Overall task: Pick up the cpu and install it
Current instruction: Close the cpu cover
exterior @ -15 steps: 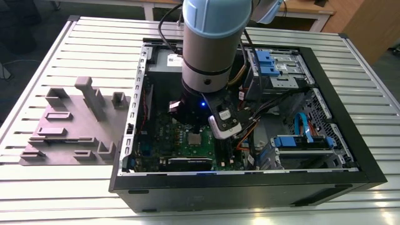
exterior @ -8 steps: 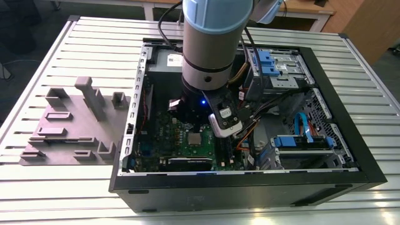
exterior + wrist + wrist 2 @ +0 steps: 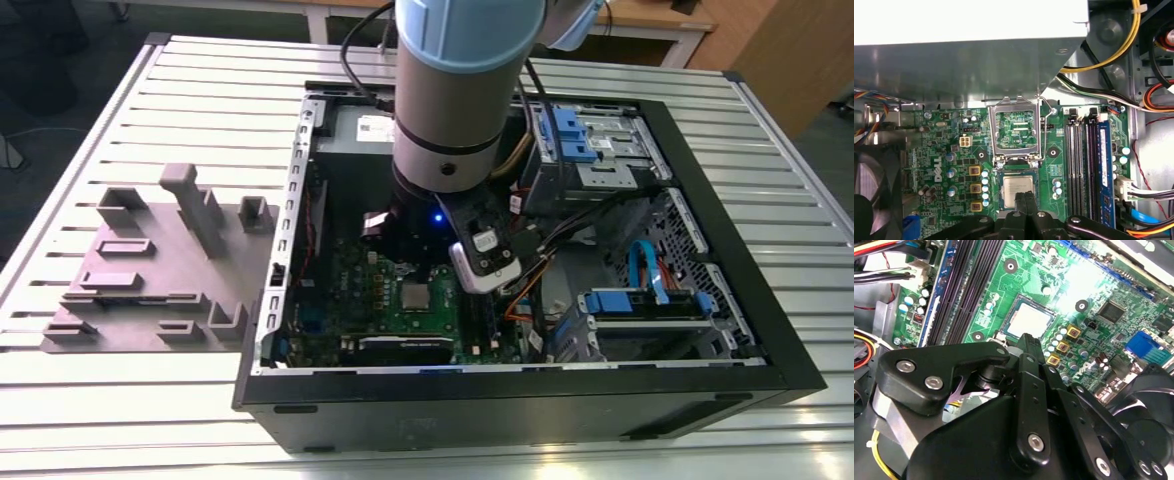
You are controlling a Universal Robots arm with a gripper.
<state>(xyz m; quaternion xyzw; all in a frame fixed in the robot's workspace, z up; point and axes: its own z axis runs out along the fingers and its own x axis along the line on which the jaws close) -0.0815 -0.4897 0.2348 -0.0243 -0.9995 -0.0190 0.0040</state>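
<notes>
**A:** What lies closest in the exterior view?

**B:** The open computer case [image 3: 534, 400]. It rests on the slatted table [image 3: 134, 410], with its black side wall along the table's near edge. Next to it, toward the table's edge on the exterior view's left, stands a grey fixture block [image 3: 147, 270].

**A:** And inside the case?

**B:** A green motherboard [image 3: 334, 290]. The cpu [image 3: 416, 295] lies flat in its socket near the middle of the board, and both wrist views show its silvery top facing up.

**A:** The gripper?

**B:** The gripper [image 3: 1026, 197] hangs just over the cpu. Its two fingers meet with no gap and hold nothing. I cannot tell whether the tips touch the chip.

**A:** Beyond that?

**B:** The socket's metal frame [image 3: 993, 127] stands hinged open just past the cpu. Black memory slots [image 3: 1079, 165] run beside it. The grey power-supply box [image 3: 969, 65] fills the far end of the case.
</notes>
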